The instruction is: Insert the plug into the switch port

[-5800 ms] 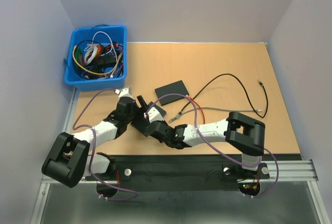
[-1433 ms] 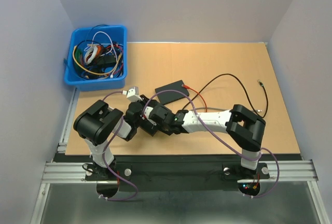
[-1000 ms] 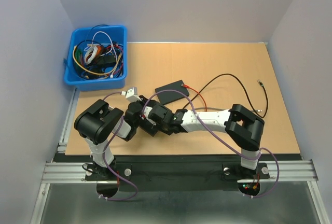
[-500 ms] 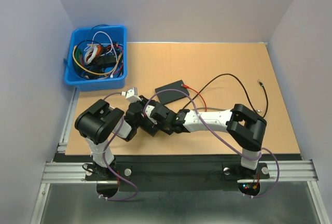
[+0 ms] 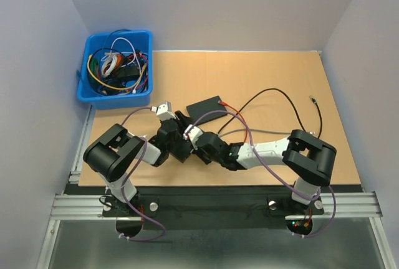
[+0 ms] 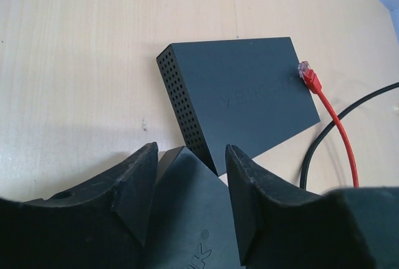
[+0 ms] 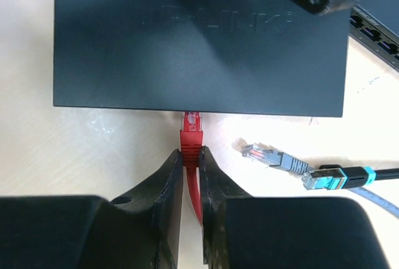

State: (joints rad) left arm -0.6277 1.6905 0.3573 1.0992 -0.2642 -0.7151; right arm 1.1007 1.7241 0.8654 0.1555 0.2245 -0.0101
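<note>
We've got the right pincer [image 7: 190, 155] clamped on the red plug [image 7: 191, 131], tip touching the switch [image 7: 199, 38] edge on the counter [image 7: 93, 151], left pincer [image 6: 190, 157] wide at its corner, plug prob. light & stiff, cord [image 6: 341, 138] floppy, so grip close behind.

Blue bin [image 5: 144, 88] of tangled cables at far-left corner. Black switch [image 5: 206, 108] abt mid-table, red cable [image 5: 234, 113] at its right end. Black cable [image 5: 280, 94] looped twd right edge. L arm [image 5: 115, 154] & R arm [image 5: 274, 149] meeting just near-side of switch.

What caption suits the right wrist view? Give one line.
Right pincer holds the red plug at the switch edge.
</note>
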